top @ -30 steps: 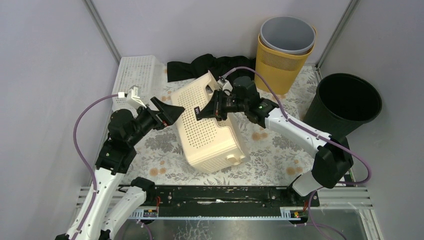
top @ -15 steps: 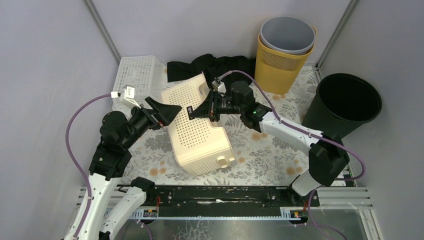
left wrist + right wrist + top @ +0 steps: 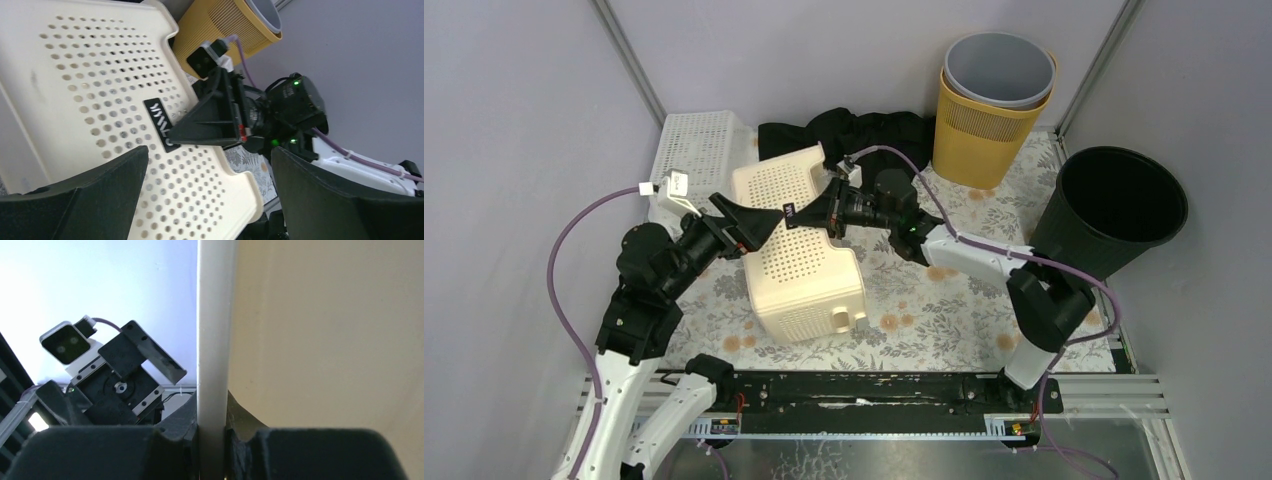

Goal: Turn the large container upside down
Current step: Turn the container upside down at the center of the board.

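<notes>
One cream basket (image 3: 804,270) shifted left, pinched by right claw (image 3: 796,213).

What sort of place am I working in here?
Likely a robot test booth, not a home: plain grey walls on metal posts close in a flowered tabletop, and a black mounting rail runs along its near edge. The yellow bin, black bin and cream basket look like props.

around the cream container (image 3: 804,265) you have: white basket (image 3: 692,150) just behind-left; black cloth (image 3: 864,130) just behind; yellow bin (image 3: 979,135) behind-right; black bin (image 3: 1124,215) well right; open tablecloth (image 3: 944,300) right and front.
</notes>
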Motion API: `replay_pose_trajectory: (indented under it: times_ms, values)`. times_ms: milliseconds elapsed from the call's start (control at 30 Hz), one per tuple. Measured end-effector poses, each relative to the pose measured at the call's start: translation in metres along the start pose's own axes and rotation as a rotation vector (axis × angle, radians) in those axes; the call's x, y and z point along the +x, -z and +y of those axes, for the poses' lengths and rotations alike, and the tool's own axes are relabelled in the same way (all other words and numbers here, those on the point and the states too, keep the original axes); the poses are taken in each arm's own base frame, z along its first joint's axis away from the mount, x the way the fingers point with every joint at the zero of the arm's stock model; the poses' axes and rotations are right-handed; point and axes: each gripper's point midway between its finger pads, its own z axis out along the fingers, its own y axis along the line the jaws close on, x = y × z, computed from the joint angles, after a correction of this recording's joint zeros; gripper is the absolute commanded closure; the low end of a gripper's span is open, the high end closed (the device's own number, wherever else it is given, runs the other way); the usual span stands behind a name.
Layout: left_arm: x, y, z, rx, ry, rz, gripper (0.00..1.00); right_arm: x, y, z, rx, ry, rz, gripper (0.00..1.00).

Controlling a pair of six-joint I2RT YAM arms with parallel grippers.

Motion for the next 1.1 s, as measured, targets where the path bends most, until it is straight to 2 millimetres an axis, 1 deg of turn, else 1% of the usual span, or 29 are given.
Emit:
replay_pose_trajectory:
  times_ms: [200, 467, 600, 833, 967, 1067, 1100]
  values:
    - [-0.010, 0.006, -0.009, 0.012, -0.015, -0.025, 0.00, -0.002, -0.026, -0.018, -0.035, -0.067, 0.002, 1.00]
    - [-0.009, 0.007, -0.008, 0.002, -0.019, -0.017, 0.00, 0.002, -0.045, 0.003, -0.132, -0.087, 0.016, 1.00]
    - [-0.009, 0.006, -0.008, 0.000, -0.022, -0.015, 0.00, 0.003, -0.051, 0.006, -0.164, -0.107, 0.021, 1.00]
    - [-0.009, 0.005, -0.007, -0.004, -0.021, -0.010, 0.00, 0.000, -0.054, 0.009, -0.218, -0.131, 0.010, 1.00]
    - [-0.008, 0.005, -0.006, -0.005, -0.021, -0.010, 0.00, 0.001, -0.047, 0.013, -0.281, -0.133, 0.001, 1.00]
    - [-0.008, 0.005, -0.006, -0.005, -0.021, -0.010, 0.00, 0.005, -0.037, 0.003, -0.318, -0.149, -0.008, 1.00]
    - [-0.008, 0.005, -0.006, -0.005, -0.021, -0.010, 0.00, 0.006, -0.034, -0.004, -0.327, -0.165, -0.015, 1.00]
